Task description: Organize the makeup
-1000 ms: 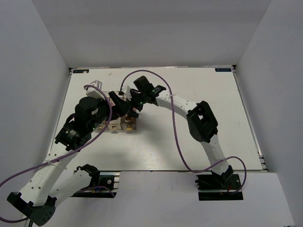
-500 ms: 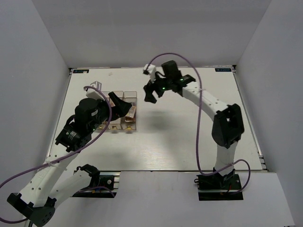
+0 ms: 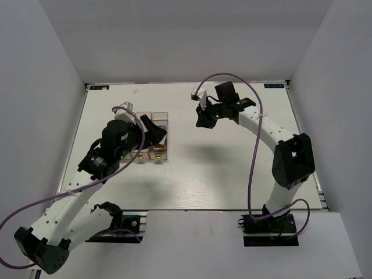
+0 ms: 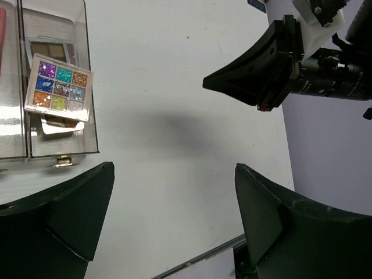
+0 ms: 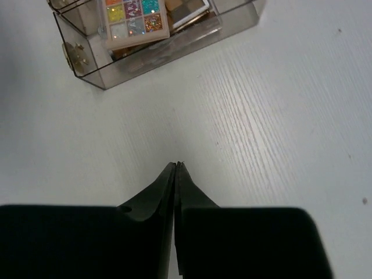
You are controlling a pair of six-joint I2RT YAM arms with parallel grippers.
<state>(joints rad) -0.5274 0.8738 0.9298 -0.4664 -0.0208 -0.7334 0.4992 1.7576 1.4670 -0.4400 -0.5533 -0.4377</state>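
**Palettes stacked in one compartment**

The multicolour palette [image 4: 60,87] lies in the upper left of the left wrist view. It is a white-framed rectangle of nine glitter pans in purple, teal, orange, blue, silver, gold and green. It sits face up and slightly tilted, on top of a brown-toned palette [image 4: 51,50] whose muted pans show past its upper edge. Both are inside the end compartment of the clear organizer [image 4: 92,125]. A pink strip [image 4: 2,32] at the far left edge lies in the neighbouring compartment, too cropped to identify. The right wrist view shows the stacked pair at its top edge.
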